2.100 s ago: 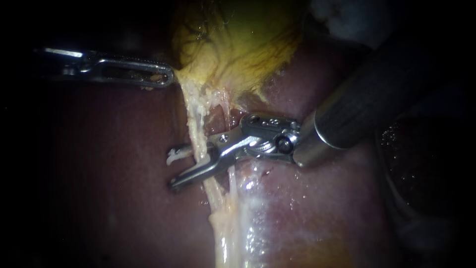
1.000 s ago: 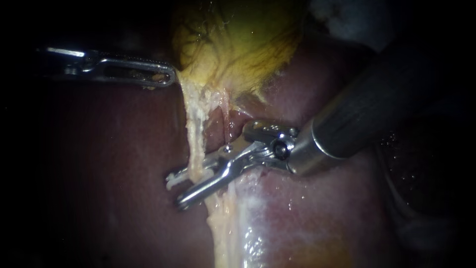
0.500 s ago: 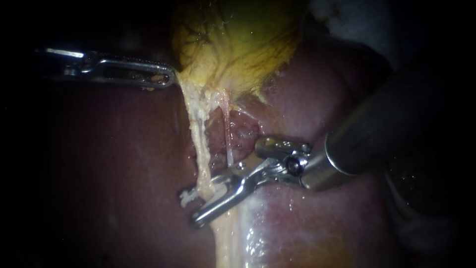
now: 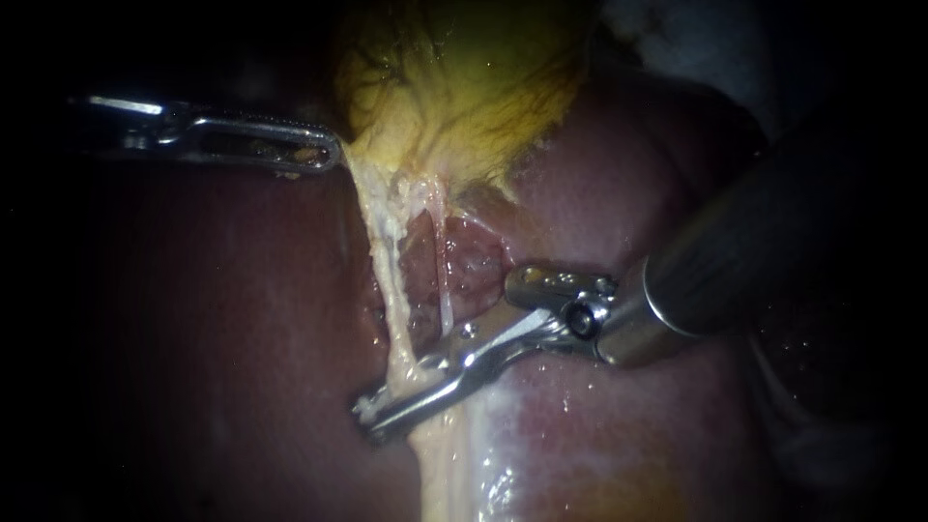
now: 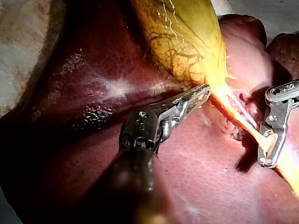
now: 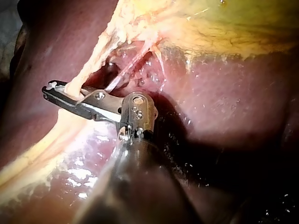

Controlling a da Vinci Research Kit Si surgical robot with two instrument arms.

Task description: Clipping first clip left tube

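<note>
My right instrument comes in from the right over the liver. Its long jaws lie nearly together across the left tube, a pale yellow strand running down from the gallbladder. A white clip end shows at the jaw tips. The thin pink right tube passes just behind the jaws' base, outside them. The right wrist view shows the same jaws shut on the pale strand. My left instrument holds the gallbladder's neck at its left edge, jaws together on the tissue.
Dark red liver surrounds the tubes, with a raw dissected pocket between them. A glistening pale band of tissue runs down below the right instrument. The right instrument's thick shaft crosses the right side.
The right instrument slid down along the left tube, away from the gallbladder, and its jaws have come from open to nearly together around the tube. The left instrument has stayed put.
</note>
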